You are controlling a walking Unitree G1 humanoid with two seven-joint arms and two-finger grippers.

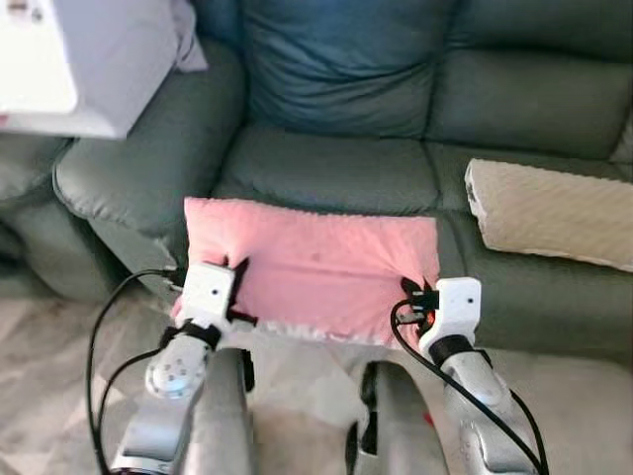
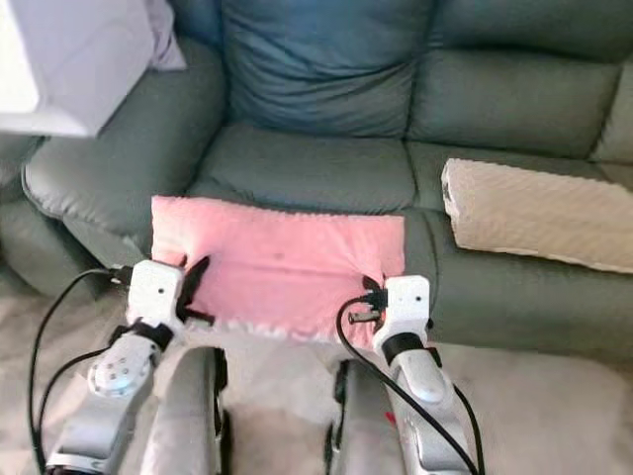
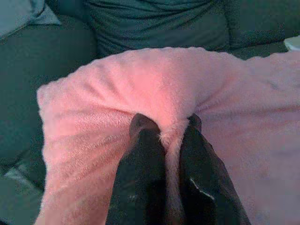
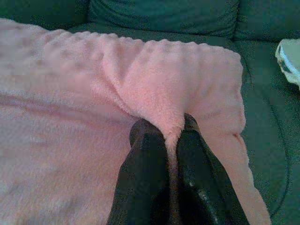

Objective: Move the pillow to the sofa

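A pink fleecy pillow [image 1: 312,267] is held level over the front edge of the grey-green sofa [image 1: 336,168], its far edge above the seat cushion. My left gripper [image 1: 237,272] is shut on the pillow's left side, pinching a fold of fabric [image 3: 171,133] between its black fingers [image 3: 140,164]. At the pillow's right side my right gripper [image 1: 413,292] is shut on another fold [image 4: 171,124], fingers [image 4: 145,164] tight around it. The pillow's near edge hangs in front of the sofa, above my legs.
A cream textured cushion [image 1: 549,213] lies on the right seat. A white box-like object [image 1: 84,59] sits above the sofa's left armrest [image 1: 148,158]. Pale tiled floor [image 1: 49,376] lies below. The middle seat behind the pillow is bare.
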